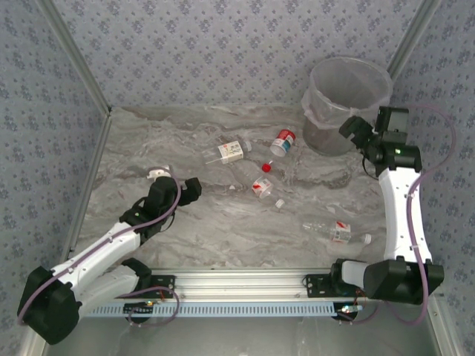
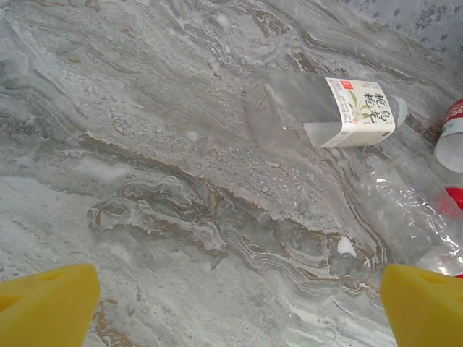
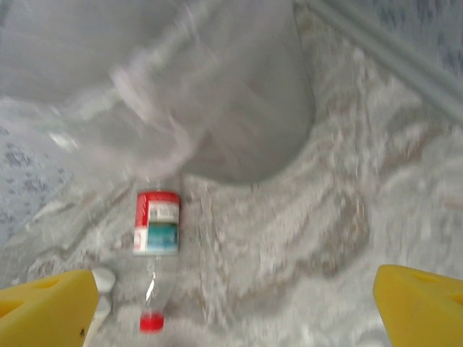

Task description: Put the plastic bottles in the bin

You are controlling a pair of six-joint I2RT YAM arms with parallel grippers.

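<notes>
Right gripper (image 1: 355,132) is up beside the bin (image 1: 330,122), its yellow pads (image 3: 51,303) spread wide with nothing between them. Below it, in the wrist view, a red-labelled bottle (image 3: 157,230) lies on the marble table (image 3: 304,238) near the bin's foot, its red cap toward the camera.

Over to the left gripper (image 2: 239,303): jaws wide as well, empty, hovering low over bare table. Ahead of it a cream-labelled bottle (image 2: 340,112) lies on its side, with a crumpled clear bottle (image 2: 409,217) nearer and off to the right. From above, one more bottle (image 1: 338,231) sits close to the right arm's base.

These look empty, so I'd judge them light, thin-walled and springy. They are probably slick too, and likely to roll or squirt out of a pinch. The best hold would be across the labelled middle, or at the stiffer neck.

The bin's inside is blurred behind its liner, so I can't tell what is in there. The clear bottles' outlines also melt into the marble.
</notes>
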